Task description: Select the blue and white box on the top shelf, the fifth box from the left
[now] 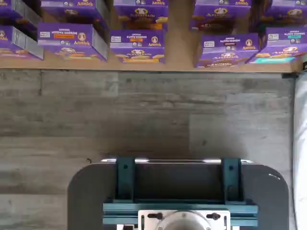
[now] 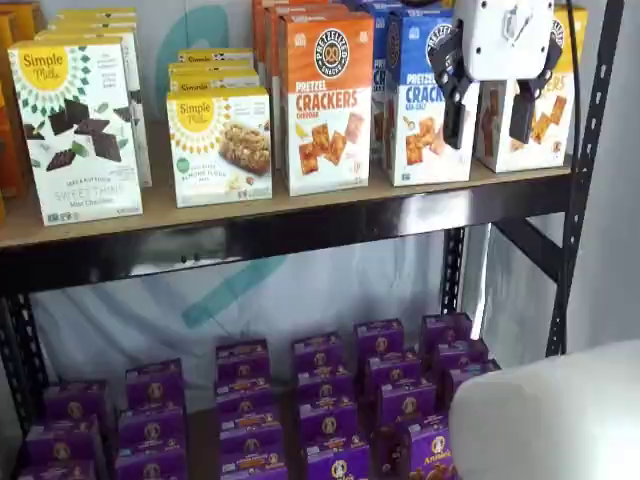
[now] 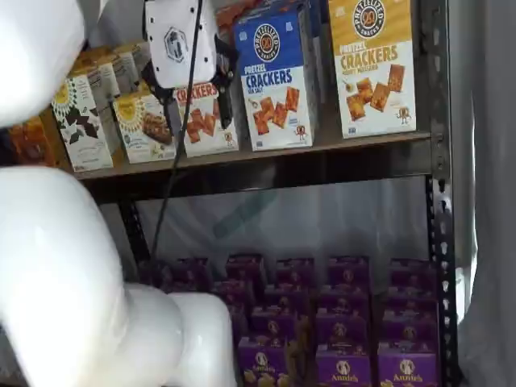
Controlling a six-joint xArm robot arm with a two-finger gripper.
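The blue and white box (image 2: 425,100) stands upright on the top shelf (image 2: 300,225), between an orange-topped cheddar box (image 2: 325,100) and a yellow-topped cracker box (image 2: 545,115). It shows in both shelf views (image 3: 278,76). My gripper (image 2: 490,118) hangs in front of the shelf, apart from the boxes, with its white body above. Its two black fingers (image 2: 455,115) stand with a plain gap and hold nothing. In a shelf view the gripper (image 3: 196,105) overlaps the orange-topped box, with its cable beside it. The wrist view shows neither the box nor the fingers.
Simple Mills boxes (image 2: 80,125) fill the left of the top shelf. Several small purple boxes (image 2: 325,400) lie on the lower level and show in the wrist view (image 1: 139,45). A black upright (image 2: 585,170) stands at the right. The white arm (image 3: 64,266) fills the left foreground.
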